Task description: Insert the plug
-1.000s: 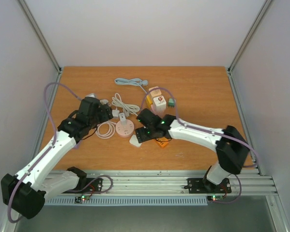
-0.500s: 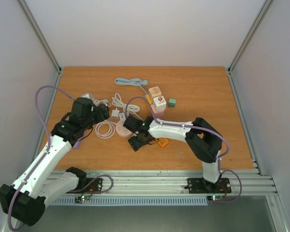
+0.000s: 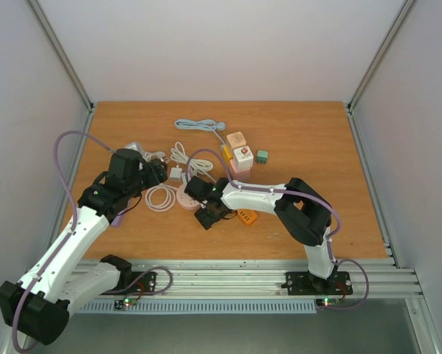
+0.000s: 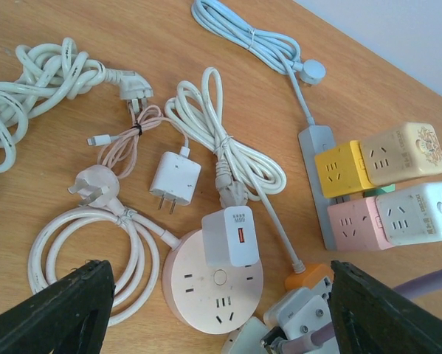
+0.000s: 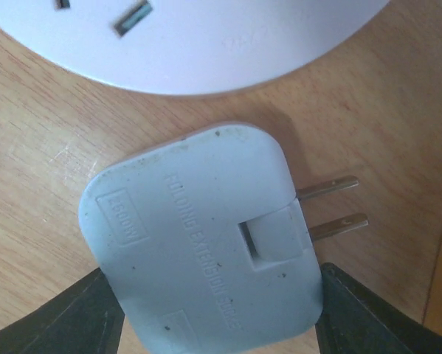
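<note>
**A:** Two questions: where is the plug, and which arm has it?

**B:** The pale grey-blue flat adapter plug (image 5: 198,243) lies on its back on the wooden table (image 5: 368,96), just beside the round pink socket hub (image 5: 206,37). The right gripper (image 5: 221,306) straddles it, with one dark finger at each lower corner of the body.

**A:** Is it clamped?

**B:** I cannot tell. The fingers sit right at the plug's edges with the jaws fairly wide, but nothing shows whether the pads are pressing.

**A:** Which way does it point?

**B:** Its two metal prongs (image 5: 331,203) run level with the table. In the wrist view they point right, roughly along the line between the fingers. The hub is at the top of that view, ahead of the fingers, so the prongs aim past the hub rather than at it. The hub's slots face upward. I judge the plug must be lifted and turned prongs-down before it can go in.

**A:** And the left arm?

**B:** The left gripper (image 3: 159,171) hovers on the hub's other side, near a looped pale cord (image 3: 160,198). Its jaws are wide apart and hold nothing. The right arm is plainly the nearer one.
</note>
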Motion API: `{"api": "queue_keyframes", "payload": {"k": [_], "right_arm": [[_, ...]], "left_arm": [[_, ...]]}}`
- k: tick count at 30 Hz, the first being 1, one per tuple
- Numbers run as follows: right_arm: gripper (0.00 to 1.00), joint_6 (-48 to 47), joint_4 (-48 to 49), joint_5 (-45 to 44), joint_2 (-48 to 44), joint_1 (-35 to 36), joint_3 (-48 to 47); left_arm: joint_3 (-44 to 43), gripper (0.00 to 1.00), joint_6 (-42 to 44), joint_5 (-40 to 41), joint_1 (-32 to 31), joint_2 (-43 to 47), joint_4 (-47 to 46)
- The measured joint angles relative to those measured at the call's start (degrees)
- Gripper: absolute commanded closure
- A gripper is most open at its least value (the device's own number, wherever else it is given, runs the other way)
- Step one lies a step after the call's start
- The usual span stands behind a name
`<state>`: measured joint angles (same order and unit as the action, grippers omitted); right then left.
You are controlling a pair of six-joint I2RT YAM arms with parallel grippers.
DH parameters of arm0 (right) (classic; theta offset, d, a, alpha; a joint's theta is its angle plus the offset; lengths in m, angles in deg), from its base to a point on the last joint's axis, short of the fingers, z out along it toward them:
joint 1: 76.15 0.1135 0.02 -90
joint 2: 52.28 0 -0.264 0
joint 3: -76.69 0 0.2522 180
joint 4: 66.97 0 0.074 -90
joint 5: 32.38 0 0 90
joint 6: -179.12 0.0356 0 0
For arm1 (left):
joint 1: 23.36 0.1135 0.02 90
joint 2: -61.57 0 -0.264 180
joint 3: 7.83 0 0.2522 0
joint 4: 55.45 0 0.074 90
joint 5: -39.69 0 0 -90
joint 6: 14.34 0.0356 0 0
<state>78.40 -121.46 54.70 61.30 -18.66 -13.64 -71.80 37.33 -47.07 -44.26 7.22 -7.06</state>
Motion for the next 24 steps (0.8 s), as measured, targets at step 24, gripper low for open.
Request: {"api": "queue_keyframes", "payload": {"k": [24], "right_arm": [[0.41, 11.1, 18.8, -4.3, -22.9, 0.0, 13.3]], "left_arm": [[4.9, 0.10, -0.2, -13.9, 0.1, 6.4, -8.6]]}}
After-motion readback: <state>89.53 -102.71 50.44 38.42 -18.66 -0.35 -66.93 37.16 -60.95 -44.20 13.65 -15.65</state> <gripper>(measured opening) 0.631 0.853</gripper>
